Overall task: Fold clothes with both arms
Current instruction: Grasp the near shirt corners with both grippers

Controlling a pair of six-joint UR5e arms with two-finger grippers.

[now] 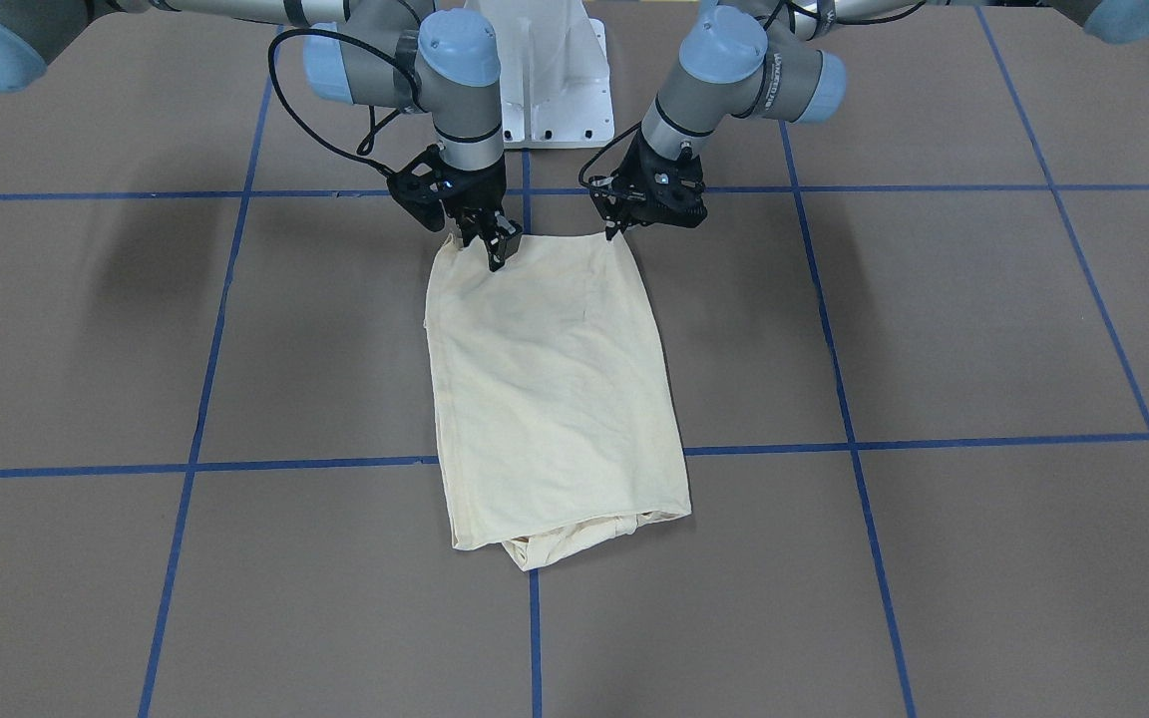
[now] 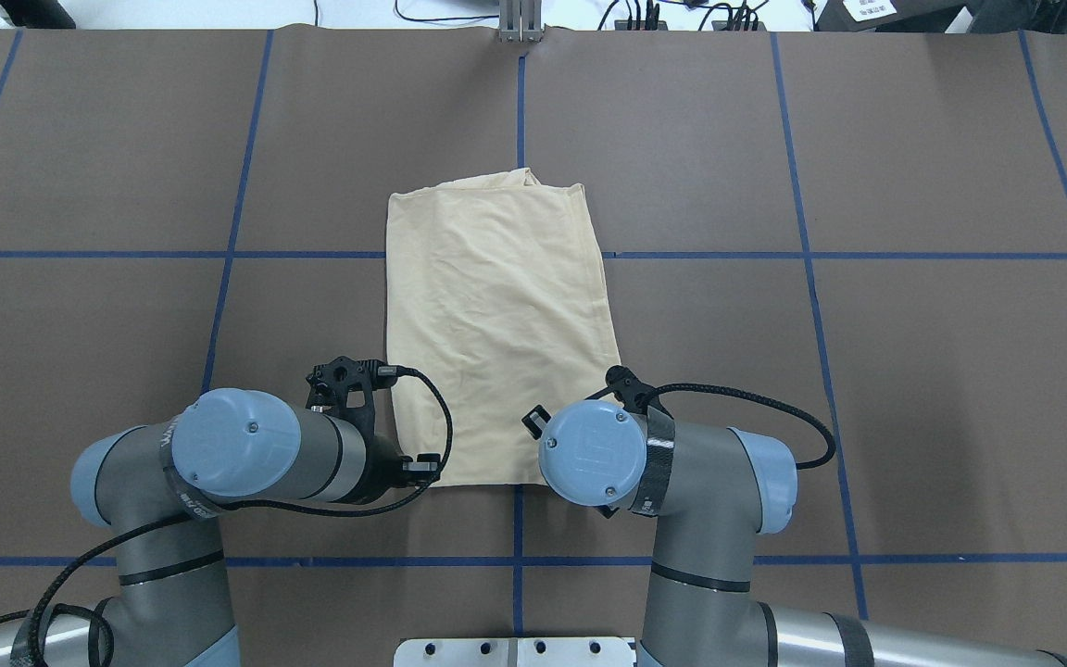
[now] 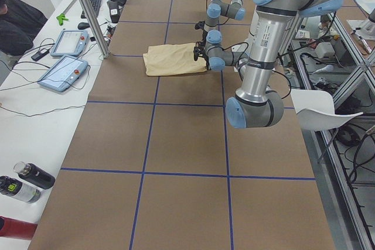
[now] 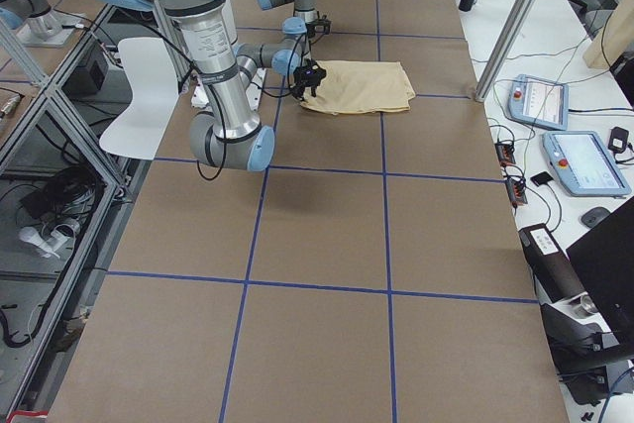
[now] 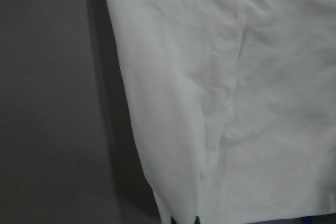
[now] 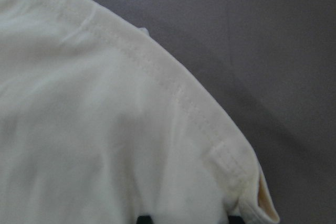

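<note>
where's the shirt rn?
Overhead view: the T-shirt lies mid-table as a long folded strip across the centre blue tape line, its robot-side corners at the left pincer and right pincer.

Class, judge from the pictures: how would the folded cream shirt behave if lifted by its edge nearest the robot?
Probably floppy: the shirt lies flat with soft wrinkles, so it would likely drape and unfold. Likely light: its stitched hem looks thin.
</note>
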